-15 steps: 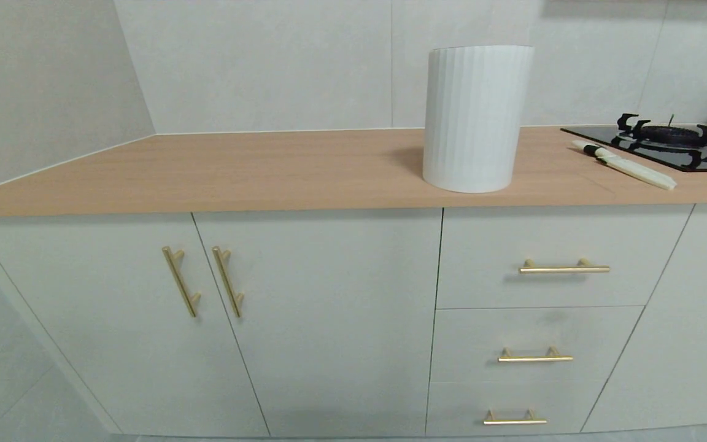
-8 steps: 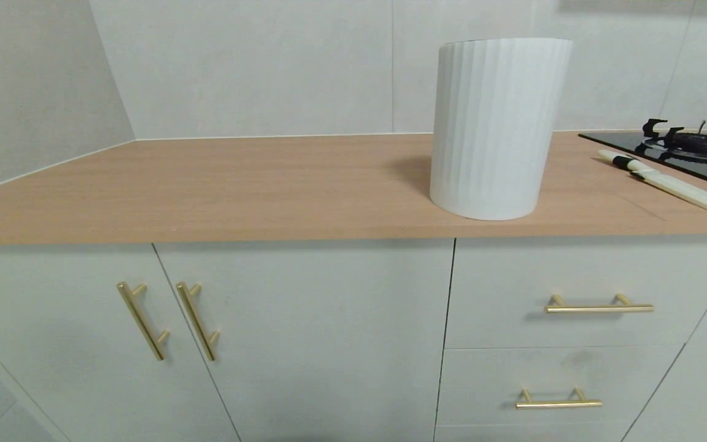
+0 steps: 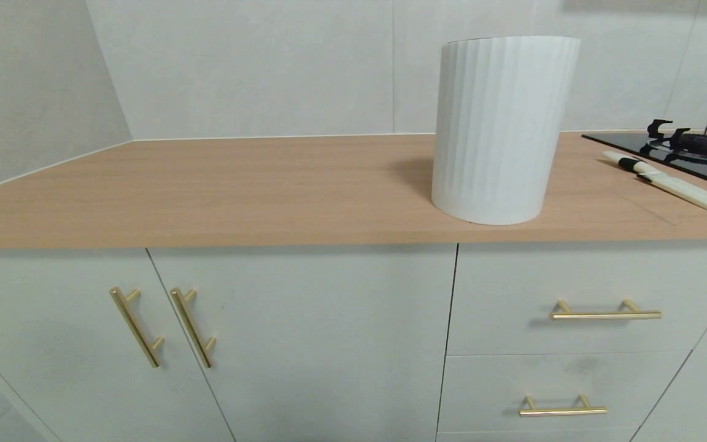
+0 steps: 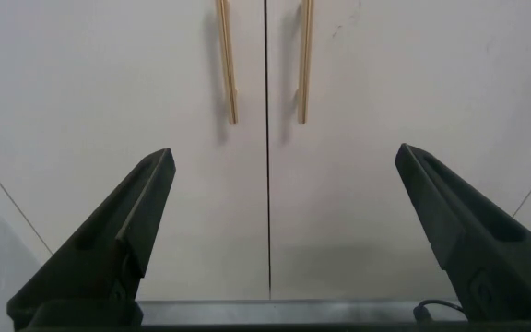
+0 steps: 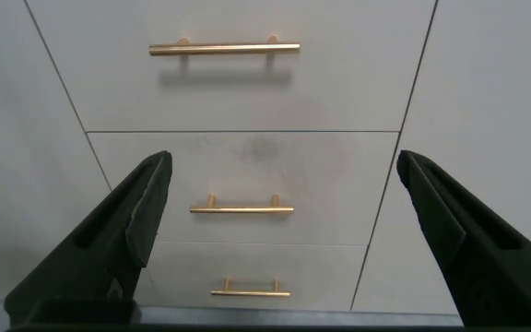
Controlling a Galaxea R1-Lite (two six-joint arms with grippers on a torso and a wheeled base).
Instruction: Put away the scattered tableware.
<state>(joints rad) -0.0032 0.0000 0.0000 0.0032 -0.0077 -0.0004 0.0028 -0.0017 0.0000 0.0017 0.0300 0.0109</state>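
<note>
- Surface (image 3: 237, 184), head view: a wood-toned top runs from the wall corner on the left to a black hob (image 3: 691, 150) on the right. Its front edge is straight, and a wide stretch of plain wood runs from the corner to the holder.
- A tall white ribbed holder (image 3: 498, 129) stands upright right of centre, near the front edge and well apart from the back wall.
- The knife (image 3: 672, 185) lies flat on the surface between the holder and the hob, just beside the hob's near edge. It has a pale cream blade pointing front-right and a cream handle with a black band toward the back.
- Below the edge, two cabinet doors (image 3: 206, 344) sit on the left and drawers (image 3: 574, 301) on the right, all shut.
- Left wrist view: the left gripper (image 4: 284, 231) faces the cabinet doors. Its dark fingers (image 4: 118, 240) are spread wide with nothing between them, and two gold handles (image 4: 229, 60) flank the door seam.
- Right wrist view: the right gripper (image 5: 284, 240) faces the stacked drawers, its fingers (image 5: 118, 240) likewise wide apart and holding nothing. Three gold bar pulls (image 5: 224, 48) show on the drawer fronts.
</note>
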